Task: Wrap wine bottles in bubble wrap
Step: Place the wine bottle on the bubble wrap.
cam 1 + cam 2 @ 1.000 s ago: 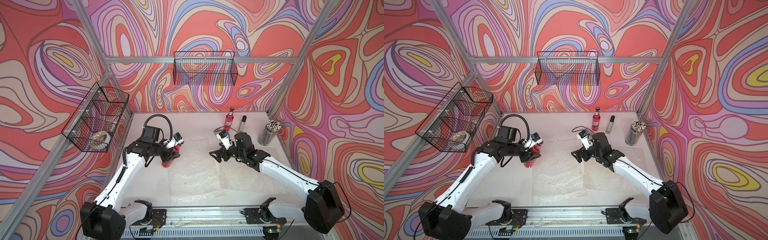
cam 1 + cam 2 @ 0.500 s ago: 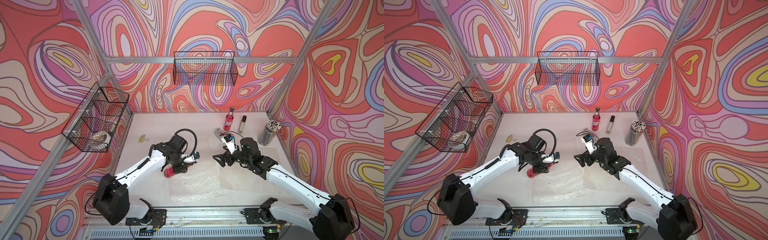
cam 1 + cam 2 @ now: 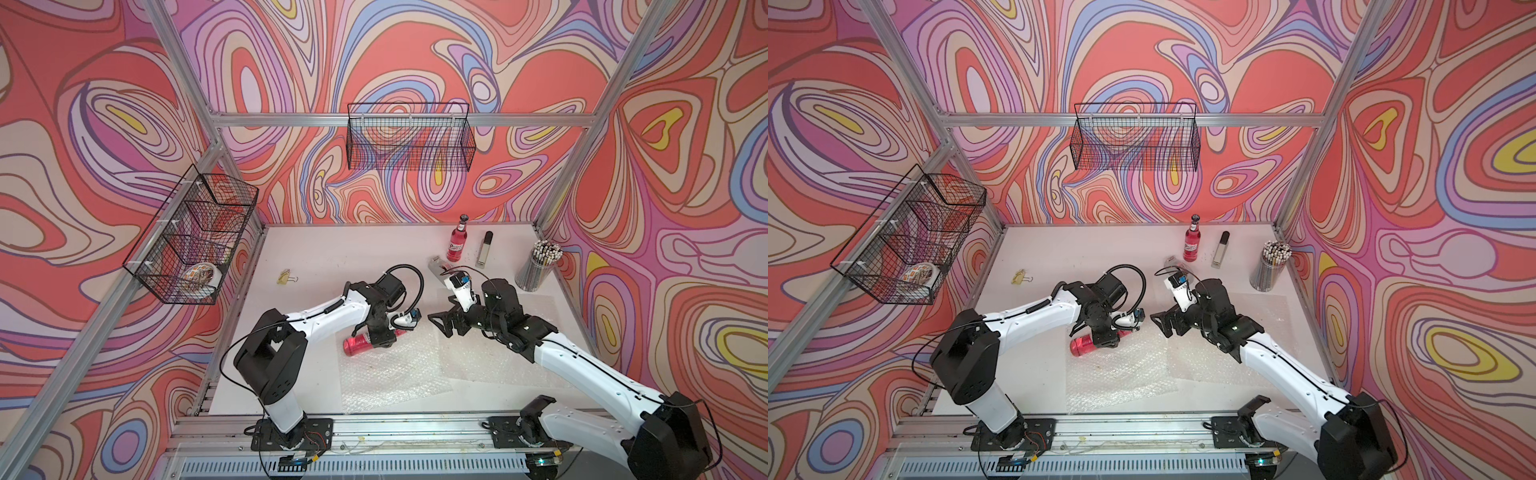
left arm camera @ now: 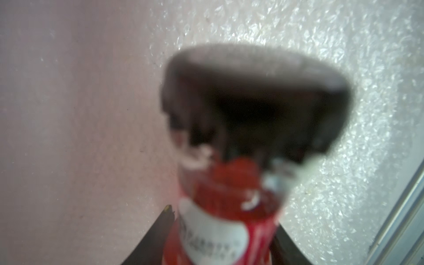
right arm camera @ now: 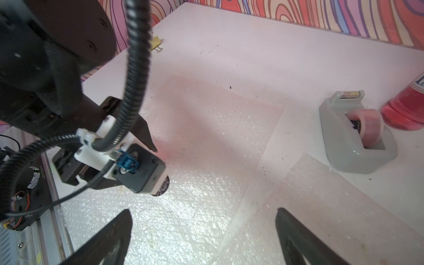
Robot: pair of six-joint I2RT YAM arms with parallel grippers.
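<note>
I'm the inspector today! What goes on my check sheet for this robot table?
Surface: white table, dark specks.
Job's things: lying bottle across the left wrap sheet; upright bottle at the back; two wrap sheets flat, side by side.
Clutter: tape dispenser, clip, silver bar, pencil cup.
Grippers: left gripper shut on lying bottle; right gripper open, empty.
Cables: black cable loops over left wrist.
Surroundings: two wire baskets, swirly walls.
</note>
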